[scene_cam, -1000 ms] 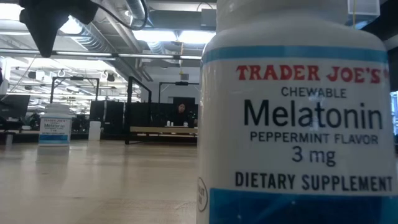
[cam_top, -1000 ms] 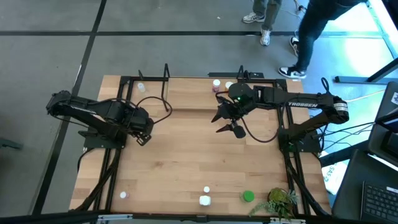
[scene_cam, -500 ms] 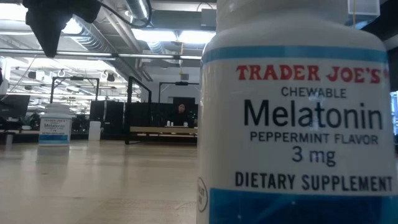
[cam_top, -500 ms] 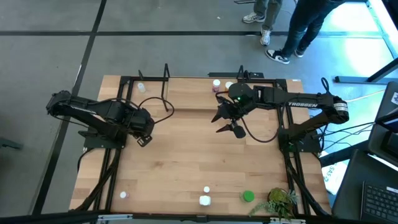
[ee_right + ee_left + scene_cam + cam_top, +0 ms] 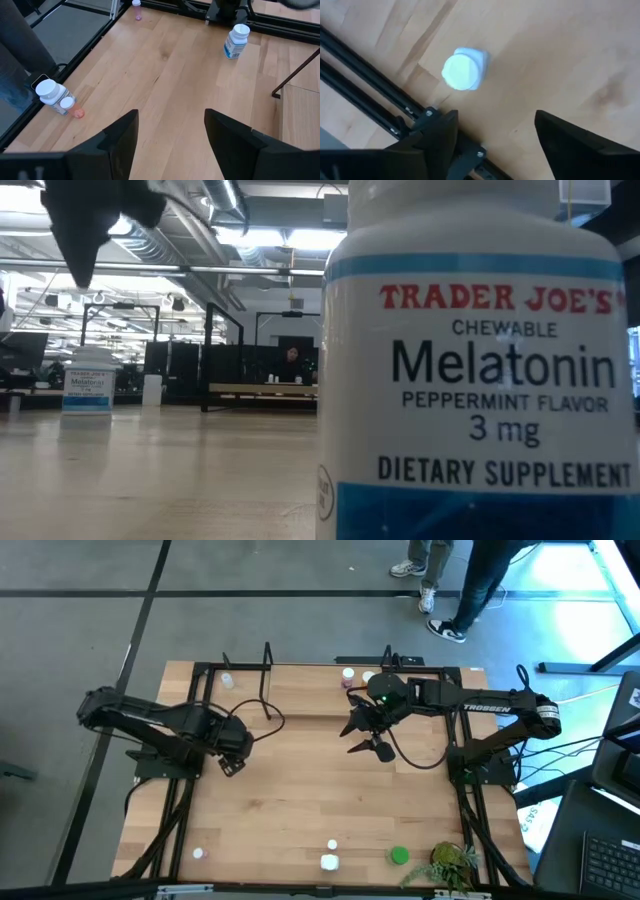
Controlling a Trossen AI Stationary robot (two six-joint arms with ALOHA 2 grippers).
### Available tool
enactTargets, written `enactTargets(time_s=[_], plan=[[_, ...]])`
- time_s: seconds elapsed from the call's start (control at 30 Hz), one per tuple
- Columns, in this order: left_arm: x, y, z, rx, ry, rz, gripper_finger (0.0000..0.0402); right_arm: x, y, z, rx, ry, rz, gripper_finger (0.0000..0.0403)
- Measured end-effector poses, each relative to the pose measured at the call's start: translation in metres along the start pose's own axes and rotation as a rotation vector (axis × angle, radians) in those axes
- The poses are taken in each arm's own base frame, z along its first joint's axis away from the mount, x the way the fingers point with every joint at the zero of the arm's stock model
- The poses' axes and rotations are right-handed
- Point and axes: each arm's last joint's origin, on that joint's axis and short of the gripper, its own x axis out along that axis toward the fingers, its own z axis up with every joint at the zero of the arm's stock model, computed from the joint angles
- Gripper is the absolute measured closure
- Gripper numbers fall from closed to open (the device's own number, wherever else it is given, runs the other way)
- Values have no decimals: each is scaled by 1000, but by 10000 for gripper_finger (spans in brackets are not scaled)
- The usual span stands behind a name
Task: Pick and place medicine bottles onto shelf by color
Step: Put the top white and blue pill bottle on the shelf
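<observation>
The left gripper (image 5: 492,137) is standing with its jaws spread wide and gripping nothing; a white-capped bottle (image 5: 464,70) is sitting upright on the bare wood just beyond the fingertips, apart from both fingers and close to the black frame rails (image 5: 375,97). From above, the left gripper (image 5: 232,745) is hovering over the left half of the table (image 5: 300,790). The right gripper (image 5: 170,135) is also holding its jaws well apart around nothing, hanging over the far middle of the table (image 5: 370,730) beside the shelf (image 5: 300,700). Ahead of it, a white bottle with a blue label (image 5: 236,41) is standing well away, and a pair of white-capped bottles (image 5: 54,96) is sitting near the table edge with a small pink one (image 5: 78,113) far from them. At the near edge a green-capped bottle (image 5: 399,856) is standing beside a leafy plant (image 5: 448,865), with white bottles (image 5: 329,860) to its left. One labelled bottle (image 5: 480,360) is filling the low view.
</observation>
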Motion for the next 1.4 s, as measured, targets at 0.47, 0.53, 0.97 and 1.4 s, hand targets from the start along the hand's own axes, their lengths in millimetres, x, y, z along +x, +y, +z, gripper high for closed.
enactTargets(time_s=[0.47,0.53,0.97,1.4], plan=[[52,21,10,45,80,13,138,0,0,1,-3,-5,-2,173],[55,24,11,32,86,16,138,0,0,1,-3,-6,-2,173],[78,36,14,20,79,28,138,0,0,1,-3,-6,-2,173],[85,37,14,55,64,16,138,0,0,1,-3,-6,-2,173]])
